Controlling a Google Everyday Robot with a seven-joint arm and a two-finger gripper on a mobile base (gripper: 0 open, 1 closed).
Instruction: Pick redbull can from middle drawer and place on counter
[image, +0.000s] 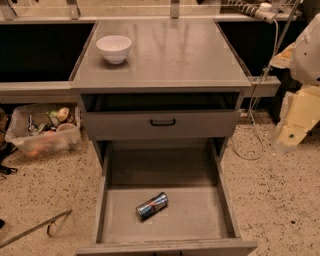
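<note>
The redbull can (152, 205) lies on its side on the floor of the open middle drawer (190, 215), a little left of centre and turned at a slant. The counter (170, 55) is the grey top of the cabinet above it. My gripper (294, 125) hangs at the right edge of the view, beside the cabinet and well above and to the right of the can. It is not touching the can or the drawer.
A white bowl (114, 48) stands on the counter's back left. The upper drawer front (162, 122) with a black handle is slightly open. A clear bin of clutter (42, 131) sits on the floor at left. A white cable (257, 100) hangs at right.
</note>
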